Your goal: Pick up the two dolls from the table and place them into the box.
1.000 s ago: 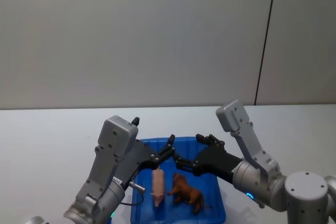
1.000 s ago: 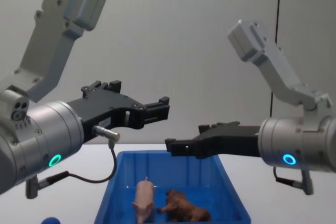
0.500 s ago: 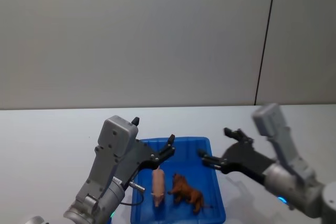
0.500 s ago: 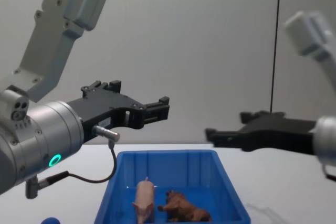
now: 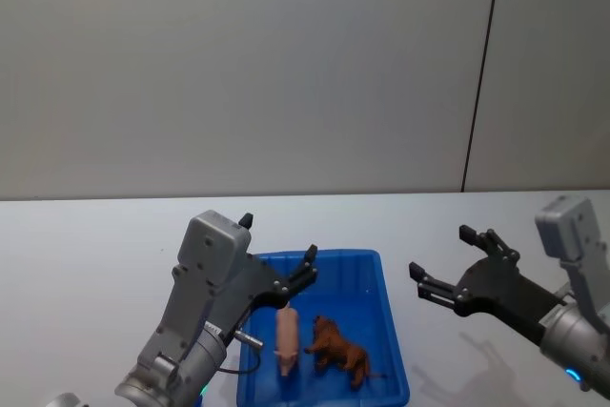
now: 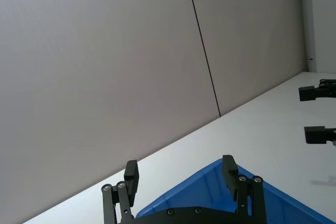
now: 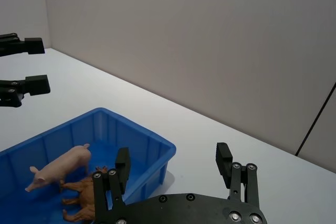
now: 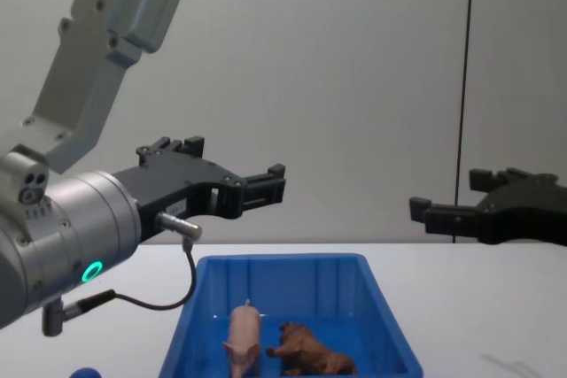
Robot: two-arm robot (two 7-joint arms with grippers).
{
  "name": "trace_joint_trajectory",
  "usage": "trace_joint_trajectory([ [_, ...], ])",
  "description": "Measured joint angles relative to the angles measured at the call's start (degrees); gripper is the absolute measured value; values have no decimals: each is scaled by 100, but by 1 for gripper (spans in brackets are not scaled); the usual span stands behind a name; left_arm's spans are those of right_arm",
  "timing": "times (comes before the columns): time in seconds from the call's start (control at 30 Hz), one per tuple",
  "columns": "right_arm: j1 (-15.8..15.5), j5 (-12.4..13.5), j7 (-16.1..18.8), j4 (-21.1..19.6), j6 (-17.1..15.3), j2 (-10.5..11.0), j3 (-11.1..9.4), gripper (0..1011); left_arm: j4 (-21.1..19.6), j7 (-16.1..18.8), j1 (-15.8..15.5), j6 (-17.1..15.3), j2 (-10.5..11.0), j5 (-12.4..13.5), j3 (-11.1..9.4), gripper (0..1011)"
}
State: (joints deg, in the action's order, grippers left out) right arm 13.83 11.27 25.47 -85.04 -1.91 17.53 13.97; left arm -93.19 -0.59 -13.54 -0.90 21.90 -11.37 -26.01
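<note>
- Nearest the robot, the two dolls are inside the box (image 5: pixel 334 255), in its near half. The pink pig (image 5: pixel 287 335) is on the left with its snout pointing back toward the robot.
- The brown lion (image 5: pixel 339 351) is just beside the pig on the right. Whether the two actually touch cannot be told.
- The box is bright blue and sits on the white table (image 5: pixel 86 254), straight ahead of the robot.
- The left gripper (image 6: pixel 179 170) hangs in the air over the left side of the box, above the pig and clear of both dolls. Its black fingers are spread wide with nothing between them (the left wrist view shows the box's blue rim through the gap).
- The right gripper (image 5: pixel 441 253) is out to the right of the box, held above bare tabletop and well apart from the bin's right wall. Its fingers are spread wide too and carry nothing. In the right wrist view, the box with the pig and lion lies beyond its fingers.
- Farthest back, a plain grey wall (image 5: pixel 238 64) rises behind the table, crossed by one dark vertical seam (image 5: pixel 481 73) on the right.
</note>
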Motion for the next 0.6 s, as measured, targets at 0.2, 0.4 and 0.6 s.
trace_joint_trajectory([
  [0.2, -82, 66, -7, -83, 71, 84, -54, 1001, -88, 111, 63, -115, 45, 48, 11, 1001],
  [0.4, -142, 114, -12, -144, 122, 147, -96, 1001, -293, 366, 235, -343, 163, 39, 41, 1001],
  [0.6, -179, 144, -15, -180, 153, 185, -119, 1001, -553, 711, 503, -581, 333, -79, 82, 1001],
])
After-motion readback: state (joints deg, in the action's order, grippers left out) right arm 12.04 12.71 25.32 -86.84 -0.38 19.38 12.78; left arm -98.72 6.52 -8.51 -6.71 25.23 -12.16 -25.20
